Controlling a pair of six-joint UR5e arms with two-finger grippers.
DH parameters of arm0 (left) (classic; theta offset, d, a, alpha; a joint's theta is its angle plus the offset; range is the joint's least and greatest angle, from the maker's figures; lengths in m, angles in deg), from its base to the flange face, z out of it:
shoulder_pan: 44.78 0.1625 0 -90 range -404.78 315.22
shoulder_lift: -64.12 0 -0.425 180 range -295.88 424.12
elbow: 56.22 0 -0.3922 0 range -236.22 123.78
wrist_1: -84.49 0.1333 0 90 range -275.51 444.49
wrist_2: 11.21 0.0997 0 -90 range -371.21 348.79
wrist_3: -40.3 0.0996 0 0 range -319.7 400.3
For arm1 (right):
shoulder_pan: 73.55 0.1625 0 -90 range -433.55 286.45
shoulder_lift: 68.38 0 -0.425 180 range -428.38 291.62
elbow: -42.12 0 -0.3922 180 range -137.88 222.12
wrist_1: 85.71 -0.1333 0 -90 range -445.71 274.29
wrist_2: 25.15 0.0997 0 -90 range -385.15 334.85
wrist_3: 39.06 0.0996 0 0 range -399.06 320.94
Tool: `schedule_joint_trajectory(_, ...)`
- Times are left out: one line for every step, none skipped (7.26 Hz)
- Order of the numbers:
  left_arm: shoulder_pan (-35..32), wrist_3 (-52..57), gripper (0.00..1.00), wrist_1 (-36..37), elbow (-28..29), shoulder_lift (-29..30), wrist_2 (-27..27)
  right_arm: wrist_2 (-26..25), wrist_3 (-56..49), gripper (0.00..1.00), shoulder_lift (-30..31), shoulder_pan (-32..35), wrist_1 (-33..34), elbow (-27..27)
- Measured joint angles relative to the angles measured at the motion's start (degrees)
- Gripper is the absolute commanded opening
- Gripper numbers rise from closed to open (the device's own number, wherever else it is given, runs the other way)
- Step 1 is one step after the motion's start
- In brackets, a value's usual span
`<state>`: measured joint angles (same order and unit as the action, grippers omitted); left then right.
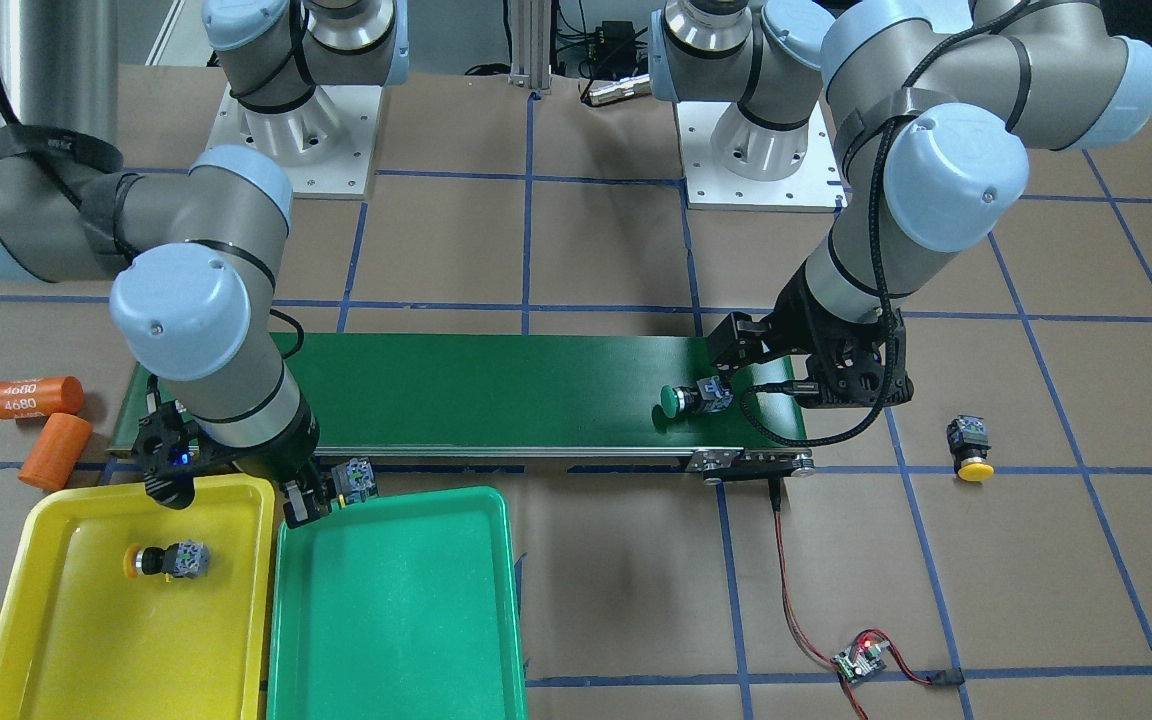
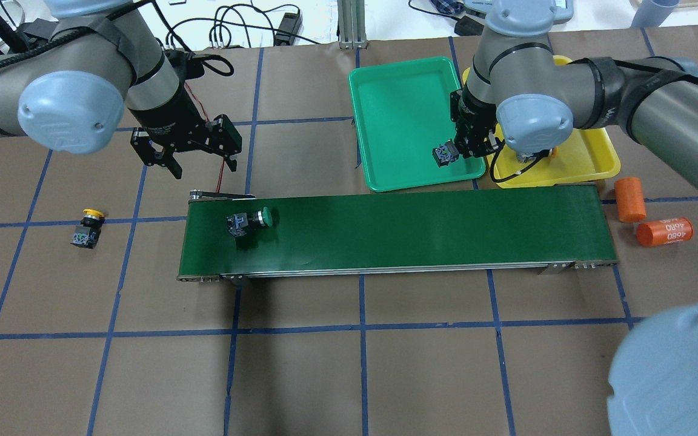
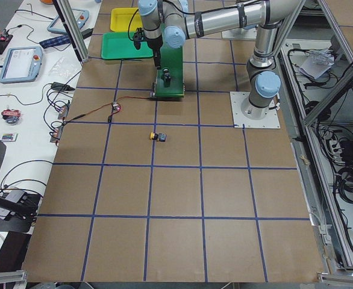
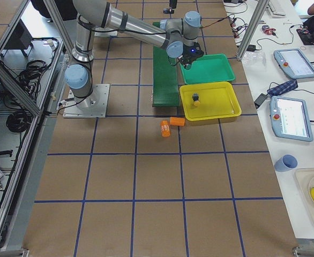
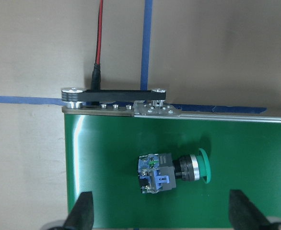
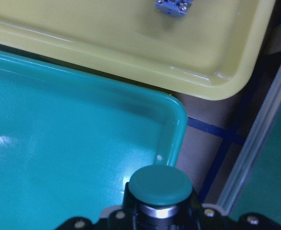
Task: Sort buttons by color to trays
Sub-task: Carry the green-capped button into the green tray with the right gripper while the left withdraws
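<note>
The right gripper (image 2: 453,150) was clamped on a green button (image 2: 443,154), its fingers closed against the button's black body. It held the button over the corner of the green tray (image 2: 403,121) that lies nearest the belt (image 2: 415,230) and the yellow tray (image 2: 591,158). In the right wrist view the round green cap (image 6: 160,184) showed above the tray's floor, just inside the curved rim. How far it was above the floor could not be told. The left gripper (image 2: 202,165) hung above the other end of the belt with its fingers (image 5: 83,213) spread wide and nothing between them. In the left wrist view a second green button (image 5: 171,170) lay on its side on the belt between the two fingertips, clear of both, its cap pointing along the belt toward the trays. One yellow button (image 1: 168,560) lay on its side inside the yellow tray, away from the rim. The other yellow button (image 2: 87,227) sat on the brown table well beyond the belt's end on the robot's left. The two trays stood side by side, just beside the belt's far edge. Two orange cylinders (image 2: 631,198) lay on the table past the belt's right end. A small circuit board (image 1: 861,660) with a red and black wire lay on the table.
</note>
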<state>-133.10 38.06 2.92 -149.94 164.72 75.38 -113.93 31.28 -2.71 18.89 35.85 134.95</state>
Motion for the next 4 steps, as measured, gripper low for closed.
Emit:
schedule_joint_trajectory(0.1,0.0,1.0,-1.2,0.7,-0.2,0.1,-0.1,-0.5,0.74,-2.2,-0.2,1.4,-1.4)
schedule_joint_trajectory(0.2,0.0,1.0,-2.0,1.0,-0.3,0.1,-0.4,-0.9,1.0,-3.9,-0.2,2.7,-2.1)
schedule_joint_trajectory(0.3,0.0,1.0,-2.3,1.1,-0.4,0.1,-0.8,-0.9,1.0,-5.0,-0.2,3.8,-2.3)
schedule_joint_trajectory(0.3,0.0,1.0,-2.4,1.2,-0.4,0.1,-1.1,-0.6,1.0,-5.5,-0.3,4.8,-2.3)
